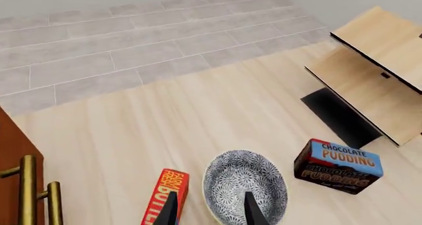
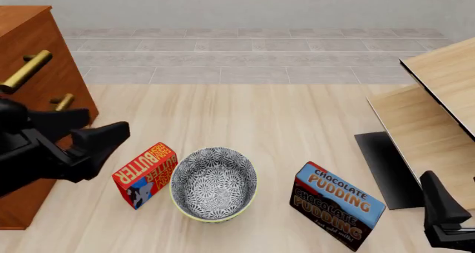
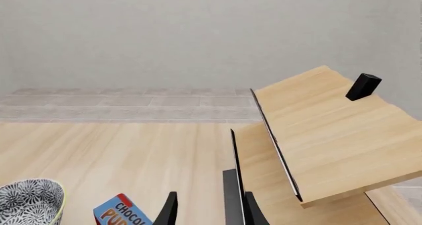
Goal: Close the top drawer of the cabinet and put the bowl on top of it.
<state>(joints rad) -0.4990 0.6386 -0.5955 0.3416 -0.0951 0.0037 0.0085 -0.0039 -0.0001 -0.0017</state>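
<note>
The reddish-brown cabinet (image 2: 30, 36) stands at the far left. The top drawer (image 2: 46, 53) carries the upper brass bar handle (image 2: 26, 70); its front looks in line with the cabinet face. On the floor sits the bowl (image 2: 213, 182), grey-and-white patterned inside with a cream rim, upright. My left gripper (image 2: 108, 121) hovers open between cabinet and bowl, holding nothing. In the left wrist view its fingertips (image 1: 167, 210) show over the butter box and the bowl (image 1: 244, 185), and a cabinet handle (image 1: 26, 190) shows beside them. My right gripper (image 3: 209, 210) is open and empty at the near right, away from the bowl (image 3: 29, 200).
A red butter box (image 2: 144, 174) stands just left of the bowl, and a chocolate pudding box (image 2: 337, 206) lies to its right. Pale light-wood furniture (image 2: 438, 97) with a black base plate (image 2: 382, 164) fills the right side. Grey tiles (image 2: 260, 53) lie beyond.
</note>
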